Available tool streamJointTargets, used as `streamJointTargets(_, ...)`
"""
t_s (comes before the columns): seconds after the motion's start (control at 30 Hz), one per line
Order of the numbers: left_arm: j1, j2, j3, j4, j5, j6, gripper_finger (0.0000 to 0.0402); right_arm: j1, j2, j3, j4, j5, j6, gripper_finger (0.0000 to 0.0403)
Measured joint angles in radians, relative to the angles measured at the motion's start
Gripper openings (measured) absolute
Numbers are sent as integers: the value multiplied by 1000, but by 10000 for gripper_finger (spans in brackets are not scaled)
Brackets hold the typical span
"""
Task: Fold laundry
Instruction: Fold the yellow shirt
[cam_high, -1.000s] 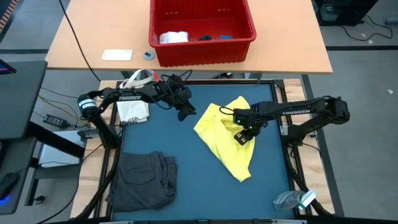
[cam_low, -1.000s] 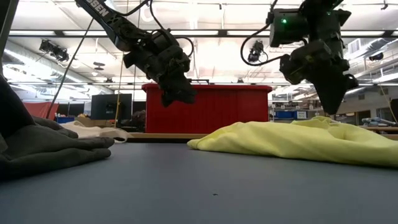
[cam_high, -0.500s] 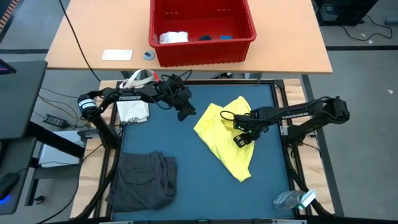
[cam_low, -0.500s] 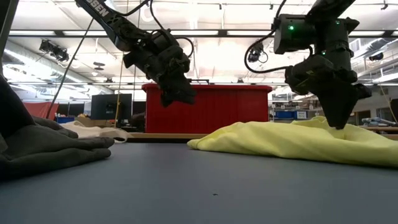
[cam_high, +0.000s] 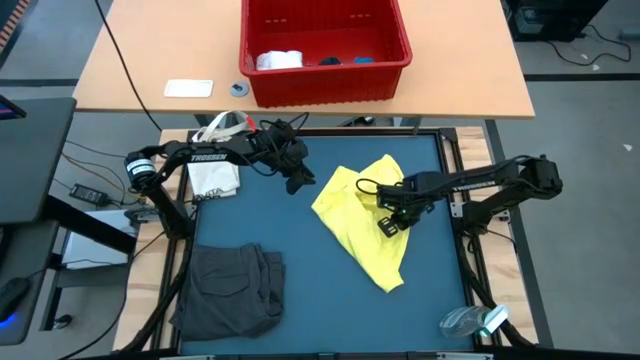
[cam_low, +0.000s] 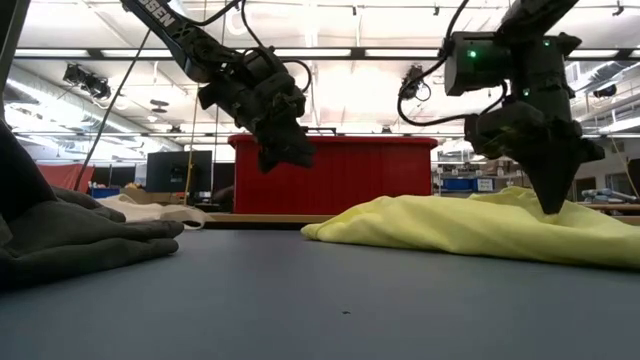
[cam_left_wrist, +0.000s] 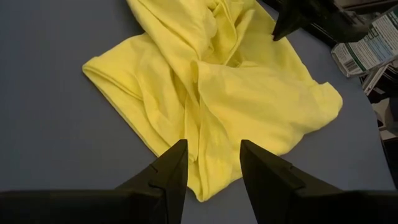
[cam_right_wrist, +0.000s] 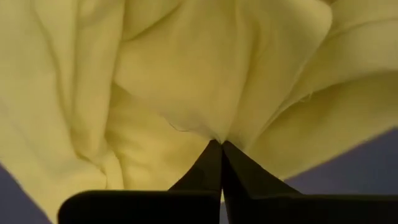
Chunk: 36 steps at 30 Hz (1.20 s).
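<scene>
The dark blue tabletop (cam_high: 300, 260) carries the work, and behind it sits a red plastic basket (cam_high: 325, 45) on a pale wooden table.

The large bright yellow T-shirt (cam_high: 365, 225) lies crumpled in a loose heap directly under the right arm's fingers, spreading out to either side of them. The dark grey garment (cam_high: 230, 290) lies bunched well away from both sets of fingers, nearer the left arm's side.

The right gripper (cam_high: 387, 226) is pressed down into the yellow cloth with its fingers (cam_right_wrist: 245, 177) closed tight together, and a pinch of fabric gathers into puckered folds right at their tips (the wrist view shows the cloth drawn to a point there). The left gripper (cam_high: 300, 183) hangs above the tabletop, apart from the shirt, with its fingers (cam_left_wrist: 171, 174) about halfway open and nothing between them; the near edge of the yellow shirt lies just ahead of them.

The step in hand looks like taking hold of the shirt to spread it flat before folding. The next move likely calls for lifting the pinched cloth gently, so it does not slip free, while the left fingers come in for a second edge.
</scene>
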Motion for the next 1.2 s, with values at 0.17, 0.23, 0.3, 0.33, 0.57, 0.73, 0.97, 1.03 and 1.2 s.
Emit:
streamJointTargets(0.17,-1,0,0,0,0,-9,151,0,-28,85,-126,24,-29,5)
streamJointTargets(0.23,-1,0,0,0,0,-10,151,-4,-46,114,-183,26,-38,4)
streamJointTargets(0.3,-1,0,0,0,-2,-10,151,-11,-61,131,-241,28,-50,4)
streamJointTargets(0.33,-1,0,0,1,-6,-10,151,-14,-69,134,-261,28,-60,4)
streamJointTargets(0.57,-1,0,0,5,-20,-9,151,-21,-88,135,-287,-39,-145,4)
streamJointTargets(0.73,-1,0,0,5,-20,-23,151,-65,-130,163,-403,135,-121,2)
streamJointTargets(0.97,-1,0,0,8,-20,-23,151,-284,-181,214,-568,478,-103,2)
streamJointTargets(1.03,-1,0,0,8,-32,-22,151,-364,-182,214,-578,556,-103,1)
streamJointTargets(1.2,-1,0,0,8,-58,-23,151,-575,-181,214,-531,680,-74,3)
